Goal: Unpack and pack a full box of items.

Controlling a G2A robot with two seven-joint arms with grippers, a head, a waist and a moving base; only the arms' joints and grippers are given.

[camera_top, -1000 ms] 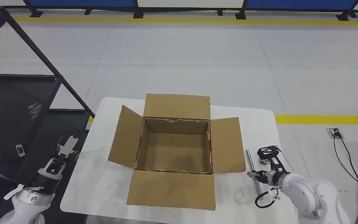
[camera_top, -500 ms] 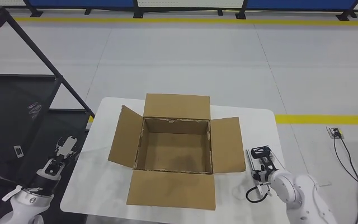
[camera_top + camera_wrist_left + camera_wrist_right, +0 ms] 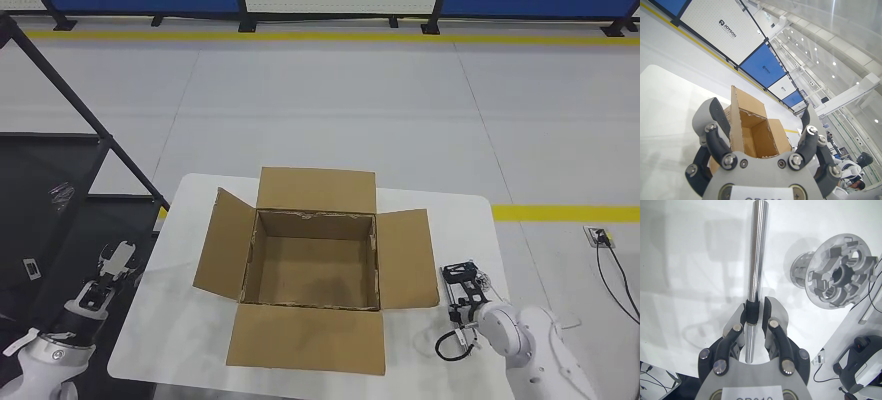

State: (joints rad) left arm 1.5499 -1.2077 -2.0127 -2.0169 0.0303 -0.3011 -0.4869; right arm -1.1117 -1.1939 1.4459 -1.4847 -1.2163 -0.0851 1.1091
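An open cardboard box point(image 3: 312, 270) stands in the middle of the white table point(image 3: 170, 330); its inside looks bare. A polished steel rod point(image 3: 758, 247) with a black band lies flat on the table to the right of the box. My right gripper point(image 3: 755, 302) point(image 3: 458, 285) is low over the rod's near end and straddles it: one pad touches the rod, the other stands a small gap away. My left gripper point(image 3: 762, 108) point(image 3: 115, 262) hangs open beyond the table's left edge, facing the box point(image 3: 757, 132), with nothing between its fingers.
A grey plastic spool lies on the table beside the rod. The box's four flaps point(image 3: 305, 340) are folded outward. A black rack point(image 3: 50, 200) stands left of the table. A black cable point(image 3: 450, 345) loops near the right arm.
My right gripper has moved left toward the box, turned in line with the rod and come down around it. The left arm and the box have stayed put.
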